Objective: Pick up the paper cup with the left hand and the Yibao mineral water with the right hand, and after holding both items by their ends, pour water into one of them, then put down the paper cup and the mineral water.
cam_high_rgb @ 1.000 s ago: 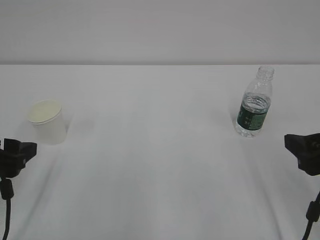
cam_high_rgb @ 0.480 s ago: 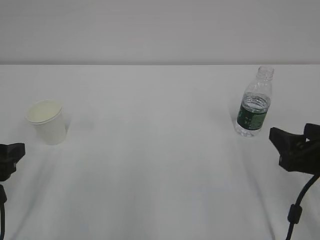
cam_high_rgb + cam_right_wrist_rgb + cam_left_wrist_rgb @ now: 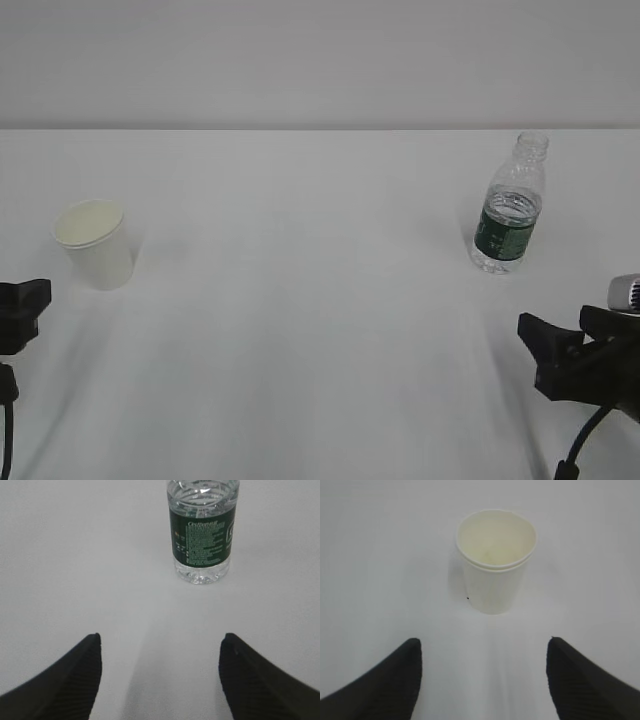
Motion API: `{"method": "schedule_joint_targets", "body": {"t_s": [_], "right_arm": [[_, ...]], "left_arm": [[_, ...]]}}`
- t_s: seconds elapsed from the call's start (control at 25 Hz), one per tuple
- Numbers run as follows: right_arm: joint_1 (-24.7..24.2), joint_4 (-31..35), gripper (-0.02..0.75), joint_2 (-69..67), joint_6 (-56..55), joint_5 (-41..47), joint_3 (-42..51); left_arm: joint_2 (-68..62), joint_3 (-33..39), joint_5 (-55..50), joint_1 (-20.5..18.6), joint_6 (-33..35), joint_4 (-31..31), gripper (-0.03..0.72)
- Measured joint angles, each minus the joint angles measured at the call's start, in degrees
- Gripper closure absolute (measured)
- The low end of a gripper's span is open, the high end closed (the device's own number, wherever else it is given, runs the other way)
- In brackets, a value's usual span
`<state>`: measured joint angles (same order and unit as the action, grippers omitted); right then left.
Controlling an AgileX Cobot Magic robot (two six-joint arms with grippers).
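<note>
right wrist view crops the yibao mineral water (image 3: 202,532) neck.

The paper cup (image 3: 93,243) (image 3: 496,560), plain white w/ rolled rim & pale cream inside, stood upright on the table's left side, well apart from the Yibao mineral water (image 3: 511,207) (image 3: 203,528), a clear ribbed capless bottle w/ dark green label band, upright at right.
</note>
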<state>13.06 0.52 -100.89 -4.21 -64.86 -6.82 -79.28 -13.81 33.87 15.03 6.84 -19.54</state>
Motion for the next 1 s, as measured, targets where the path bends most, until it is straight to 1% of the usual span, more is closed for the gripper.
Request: {"method": "schedule_joint_targets", "body": {"t_s": [0.24, 0.36, 0.44, 0.56, 0.64, 1.0], "right_arm": [[0.0, 0.0, 0.186, -0.09, -0.03, -0.22, -1.94], [0.0, 0.0, 0.186, -0.09, 0.39, -0.36, -3.15], [0.0, 0.0, 0.186, -0.09, 0.61, -0.36, -3.91], [0.0, 0.0, 0.186, -0.09, 0.91, -0.36, -4.65], [0.0, 0.0, 0.186, -0.09, 1.67, -0.46, -5.17], [0.0, 0.4, 0.186, -0.22, 4.21, -0.56, -6.28]], "left_arm": [[-7.97, 0.0, 9.16, 0.0, -0.11, 0.22, 0.137], [-12.32, 0.0, 13.98, 0.0, -1.65, 1.05, 0.137], [-15.25, 0.0, 16.34, 0.0, -3.16, 3.01, 0.137], [-19.15, 0.0, 20.89, 0.0, -4.32, 9.05, 0.137], [-20.6, -0.1, 23.57, 0.0, -4.57, 11.16, 0.137], [-27.28, -0.22, 30.84, 0.0, -4.84, 11.8, 0.137]]}}
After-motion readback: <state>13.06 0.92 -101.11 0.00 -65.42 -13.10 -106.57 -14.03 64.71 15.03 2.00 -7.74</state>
